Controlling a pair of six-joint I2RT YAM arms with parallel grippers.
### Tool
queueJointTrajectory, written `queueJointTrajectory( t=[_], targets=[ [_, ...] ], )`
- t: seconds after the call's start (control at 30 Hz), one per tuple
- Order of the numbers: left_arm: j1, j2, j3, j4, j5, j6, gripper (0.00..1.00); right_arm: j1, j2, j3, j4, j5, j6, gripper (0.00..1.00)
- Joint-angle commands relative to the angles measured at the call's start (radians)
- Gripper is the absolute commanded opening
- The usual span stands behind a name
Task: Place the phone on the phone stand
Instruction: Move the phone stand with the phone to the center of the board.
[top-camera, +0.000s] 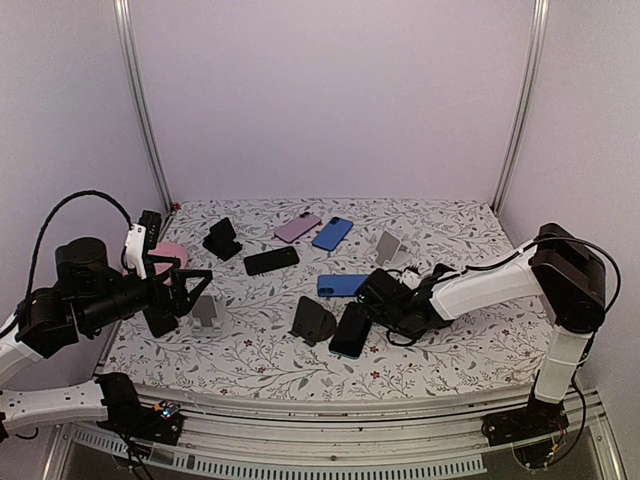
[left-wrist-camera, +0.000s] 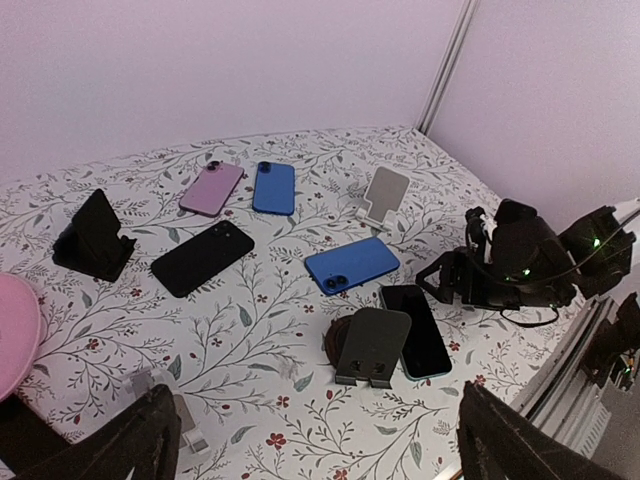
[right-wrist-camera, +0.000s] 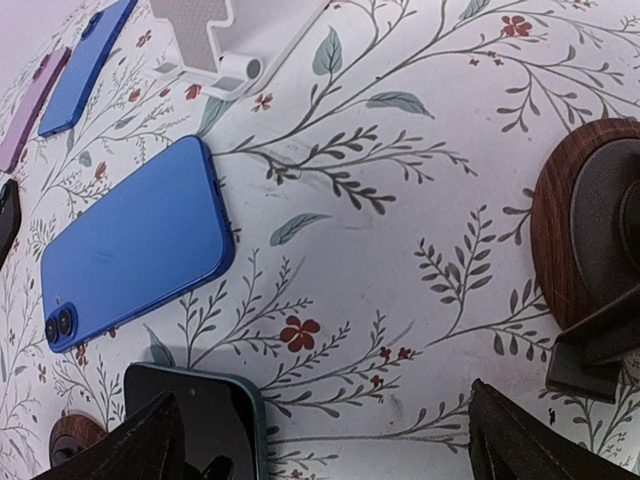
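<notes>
A black-screened phone (top-camera: 351, 330) with a teal rim lies flat beside a dark phone stand (top-camera: 312, 320) on a round wooden base. In the left wrist view the same phone (left-wrist-camera: 415, 330) lies right of that stand (left-wrist-camera: 372, 345). My right gripper (top-camera: 372, 303) is low over the cloth at the phone's far end, open; its left finger (right-wrist-camera: 125, 440) hangs over the phone's corner (right-wrist-camera: 215, 410). Nothing lies between its fingers but the phone's edge and bare cloth. My left gripper (top-camera: 185, 290) hovers open at the left, holding nothing.
A blue phone (top-camera: 343, 285) lies just behind my right gripper. Black (top-camera: 271, 261), purple (top-camera: 297, 228) and blue (top-camera: 332, 233) phones lie further back. A black stand (top-camera: 221, 240), a white stand (top-camera: 390, 247), a small clear stand (top-camera: 205, 310) and a pink disc (top-camera: 160, 255) are also on the cloth. Another wooden-based stand (right-wrist-camera: 590, 240) is right of my right gripper.
</notes>
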Motion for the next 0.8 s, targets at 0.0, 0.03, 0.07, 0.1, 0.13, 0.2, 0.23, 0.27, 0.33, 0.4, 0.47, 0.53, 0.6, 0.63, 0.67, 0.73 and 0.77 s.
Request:
queueJointTrajectory(
  t=[0.0, 0.03, 0.07, 0.1, 0.13, 0.2, 0.23, 0.27, 0.33, 0.4, 0.47, 0.53, 0.6, 0.63, 0.67, 0.73, 0.77],
  targets=[
    [0.014, 0.008, -0.009, 0.005, 0.002, -0.004, 0.97, -0.033, 0.031, 0.002, -0.032, 0.023, 0.027, 0.99],
    [0.013, 0.008, -0.009, 0.006, 0.003, -0.004, 0.97, -0.038, 0.031, 0.001, -0.031, 0.022, 0.028, 0.99],
    [0.014, 0.009, -0.009, 0.006, 0.003, -0.004, 0.97, -0.042, 0.030, -0.002, -0.031, 0.022, 0.029, 0.99],
    [0.013, 0.010, -0.009, 0.007, 0.003, -0.003, 0.97, -0.046, 0.030, -0.002, -0.031, 0.021, 0.030, 0.99],
    [0.014, 0.011, -0.009, 0.008, 0.004, -0.003, 0.97, -0.050, 0.030, -0.003, -0.032, 0.020, 0.030, 0.99],
    [0.013, 0.015, -0.007, 0.007, 0.006, -0.003, 0.97, -0.055, 0.028, 0.000, -0.033, 0.025, 0.021, 0.99],
    [0.013, 0.016, -0.007, 0.007, 0.006, -0.003, 0.97, -0.056, 0.027, -0.001, -0.032, 0.026, 0.019, 0.99],
    [0.013, 0.016, -0.008, 0.006, 0.006, -0.002, 0.97, -0.057, 0.025, 0.000, -0.035, 0.025, 0.018, 0.99],
    [0.013, 0.015, -0.008, 0.007, 0.006, -0.002, 0.97, -0.061, 0.020, -0.005, -0.041, 0.026, 0.020, 0.99],
    [0.013, 0.014, -0.008, 0.008, 0.008, -0.002, 0.97, -0.066, 0.008, -0.016, -0.046, 0.024, 0.024, 0.99],
    [0.014, 0.014, -0.008, 0.008, 0.010, -0.001, 0.97, -0.072, -0.007, -0.028, -0.052, 0.027, 0.027, 0.99],
    [0.013, 0.014, -0.009, 0.008, 0.012, -0.001, 0.97, -0.077, -0.019, -0.042, -0.058, 0.029, 0.026, 0.99],
    [0.013, 0.014, -0.008, 0.008, 0.012, 0.000, 0.97, -0.082, -0.031, -0.056, -0.061, 0.029, 0.028, 0.99],
    [0.013, 0.014, -0.009, 0.008, 0.013, -0.001, 0.97, -0.083, -0.038, -0.065, -0.062, 0.031, 0.029, 0.99],
    [0.014, 0.013, -0.009, 0.009, 0.013, -0.001, 0.97, -0.087, -0.046, -0.072, -0.061, 0.032, 0.031, 0.99],
    [0.013, 0.011, -0.009, 0.009, 0.014, -0.001, 0.97, -0.093, -0.058, -0.087, -0.062, 0.031, 0.038, 0.99],
    [0.013, 0.010, -0.009, 0.009, 0.014, -0.001, 0.97, -0.098, -0.061, -0.092, -0.062, 0.030, 0.038, 0.99]
  ],
)
